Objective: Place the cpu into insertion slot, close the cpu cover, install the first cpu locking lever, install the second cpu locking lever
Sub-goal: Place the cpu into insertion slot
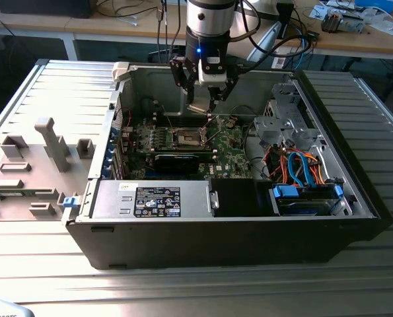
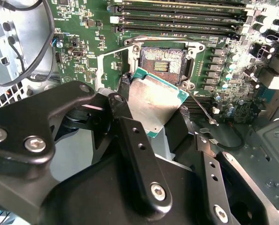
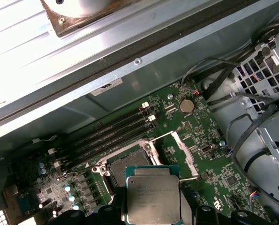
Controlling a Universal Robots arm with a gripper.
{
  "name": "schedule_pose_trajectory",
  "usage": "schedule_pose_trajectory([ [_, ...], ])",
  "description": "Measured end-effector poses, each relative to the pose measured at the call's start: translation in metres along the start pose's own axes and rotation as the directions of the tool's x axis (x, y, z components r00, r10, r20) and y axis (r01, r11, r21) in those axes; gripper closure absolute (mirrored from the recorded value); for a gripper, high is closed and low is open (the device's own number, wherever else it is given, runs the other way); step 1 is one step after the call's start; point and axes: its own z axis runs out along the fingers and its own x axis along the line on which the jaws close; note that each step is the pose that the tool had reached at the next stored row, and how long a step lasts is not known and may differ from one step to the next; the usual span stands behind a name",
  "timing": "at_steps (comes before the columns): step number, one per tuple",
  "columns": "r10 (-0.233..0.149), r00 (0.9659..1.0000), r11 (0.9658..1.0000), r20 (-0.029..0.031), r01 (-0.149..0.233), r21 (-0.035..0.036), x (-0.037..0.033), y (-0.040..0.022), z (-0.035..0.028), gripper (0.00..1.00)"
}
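Pincer (image 2: 154,123) is clamped on the cpu (image 2: 155,98). Its black fingers (image 2: 134,140) pinch two opposite edges, and the dull metal top faces the camera in both wrist views. The first wrist view shows the same grip: pincer (image 3: 153,216), cpu (image 3: 152,198).

Cpu is not seated. It hangs above the socket (image 2: 163,63), apart from it and turned at an angle to the socket's rim in the second wrist view. The socket's contact field is bare and uncovered (image 3: 130,165).

The cover (image 3: 184,157) is swung open and stands just beside the socket, with the green board (image 3: 202,126) visible through its window. In the second wrist view the cover (image 2: 110,70) is on the far side of the socket from a thin lever rod (image 2: 202,112), which sticks out loose from the socket's corner. The memory slots (image 2: 177,21) run in a row just past the socket.

In the exterior view, the arm drops into the open computer case (image 1: 249,231) sitting on the ribbed table (image 1: 51,277). Pincer (image 1: 206,98) holds the cpu (image 1: 200,106) over the socket (image 1: 187,137), on the side toward the case's back wall. The grey power supply (image 1: 156,198) lies on the near side of the socket. Blue cables (image 1: 302,165) are well off to the exterior view's right of the socket.
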Motion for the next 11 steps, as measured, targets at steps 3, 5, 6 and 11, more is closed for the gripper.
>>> schedule_pose_trajectory([
  [3, 0.000, 1.0000, 1.0000, 0.0001, 0.000, 0.0002, 0.0000, 0.0000, 0.0003, 0.45],
  [5, 0.000, 1.0000, 1.0000, 0.0006, 0.000, 0.0010, 0.0000, 0.0000, 0.0005, 0.45],
  [6, 0.000, 1.0000, 1.0000, 0.0006, 0.000, 0.0011, 0.0000, -0.0001, 0.0006, 0.45],
  [11, 0.000, 1.0000, 1.0000, 0.0020, 0.000, 0.0038, -0.0003, 0.0000, 0.0012, 0.45],
])
